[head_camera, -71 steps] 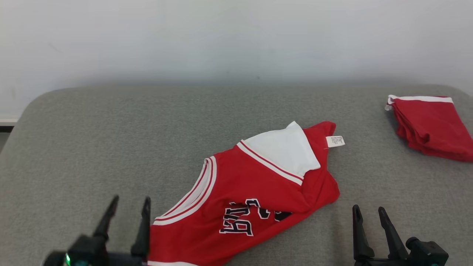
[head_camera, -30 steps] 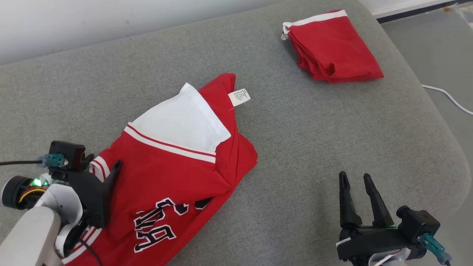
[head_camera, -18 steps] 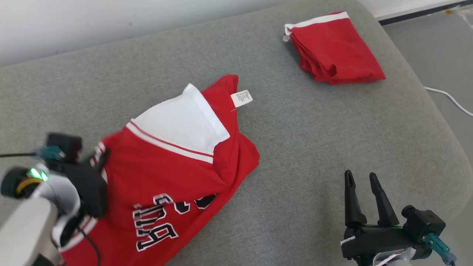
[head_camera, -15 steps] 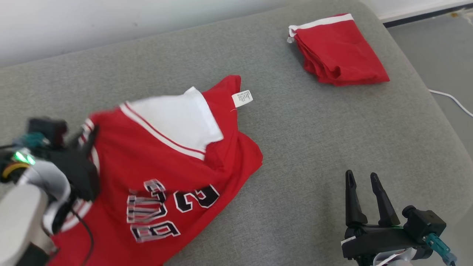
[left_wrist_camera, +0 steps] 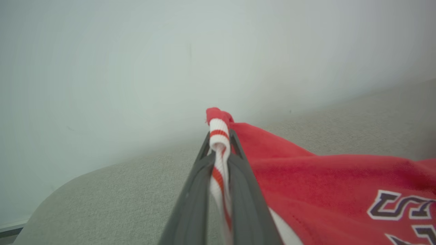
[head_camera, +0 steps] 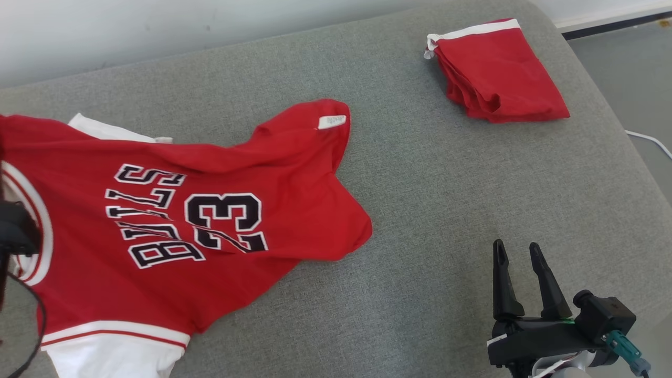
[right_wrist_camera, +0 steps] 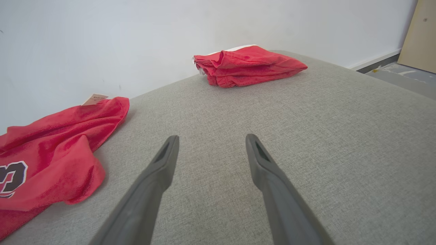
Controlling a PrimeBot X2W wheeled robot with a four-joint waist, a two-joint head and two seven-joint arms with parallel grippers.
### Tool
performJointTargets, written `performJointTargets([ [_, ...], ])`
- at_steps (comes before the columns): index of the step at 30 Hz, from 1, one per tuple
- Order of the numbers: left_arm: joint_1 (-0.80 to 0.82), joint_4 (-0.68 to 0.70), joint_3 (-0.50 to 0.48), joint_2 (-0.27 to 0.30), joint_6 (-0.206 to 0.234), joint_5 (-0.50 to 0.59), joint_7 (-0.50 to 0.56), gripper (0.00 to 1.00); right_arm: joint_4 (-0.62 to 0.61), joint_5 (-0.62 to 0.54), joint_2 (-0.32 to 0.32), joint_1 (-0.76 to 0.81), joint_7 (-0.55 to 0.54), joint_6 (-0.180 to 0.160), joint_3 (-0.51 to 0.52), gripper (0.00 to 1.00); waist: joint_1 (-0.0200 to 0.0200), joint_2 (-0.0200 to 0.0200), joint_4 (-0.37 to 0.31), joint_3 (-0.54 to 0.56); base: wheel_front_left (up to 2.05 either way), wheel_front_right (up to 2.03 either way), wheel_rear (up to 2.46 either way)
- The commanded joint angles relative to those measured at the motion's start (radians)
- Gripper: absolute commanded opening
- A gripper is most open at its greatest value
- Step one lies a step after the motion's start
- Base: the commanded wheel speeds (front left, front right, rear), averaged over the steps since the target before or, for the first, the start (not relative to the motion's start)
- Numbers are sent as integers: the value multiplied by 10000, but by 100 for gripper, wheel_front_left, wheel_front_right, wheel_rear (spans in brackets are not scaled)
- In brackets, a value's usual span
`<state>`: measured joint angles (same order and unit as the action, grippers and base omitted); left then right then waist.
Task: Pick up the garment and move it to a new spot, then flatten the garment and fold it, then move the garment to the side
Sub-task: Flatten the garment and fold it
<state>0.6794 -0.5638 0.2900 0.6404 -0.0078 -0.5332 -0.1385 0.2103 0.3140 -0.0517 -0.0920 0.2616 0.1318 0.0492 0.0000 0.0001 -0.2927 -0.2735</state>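
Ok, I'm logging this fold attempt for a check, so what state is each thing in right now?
jersey, unfolded, rumpled, lettering facing up.
left gripper, jaws shut on the jersey's striped trim.
right gripper, jaws open, empty, above the grey cushion.
folded red garment, folded, lying near the cushion's far right corner.

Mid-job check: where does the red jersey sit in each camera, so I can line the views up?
Head view: red jersey spread over the left half of the grey cushion.
Left wrist view: jersey at lower right, its striped trim pinched in the left gripper.
Right wrist view: jersey along the left edge, down to the bottom corner.
Shared landmark: the black-and-white lettering.
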Motion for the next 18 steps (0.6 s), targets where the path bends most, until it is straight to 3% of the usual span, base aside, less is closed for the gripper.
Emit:
performJointTargets([
  [1,114,-67,-31,87,34,158,-122,0,-27,-84,32,-30,43,-26,9,100,0,-1,-5,-9,0,0,0],
  [8,256,-1257,374,-122,42,523,-552,0,32,-264,32,-39,43,-26,14,100,0,-1,35,81,0,0,0],
  [9,285,-1406,470,-187,-26,566,-569,27,45,-278,34,-24,43,-26,9,100,0,-1,50,112,0,0,0],
  [10,364,-1479,496,-244,-41,619,-688,100,56,-288,32,-2,43,-26,22,100,0,-1,80,160,0,0,0],
  [18,209,-1157,196,-718,-119,456,-1237,100,99,-388,29,278,43,-26,192,100,0,-1,600,808,0,0,0],
])
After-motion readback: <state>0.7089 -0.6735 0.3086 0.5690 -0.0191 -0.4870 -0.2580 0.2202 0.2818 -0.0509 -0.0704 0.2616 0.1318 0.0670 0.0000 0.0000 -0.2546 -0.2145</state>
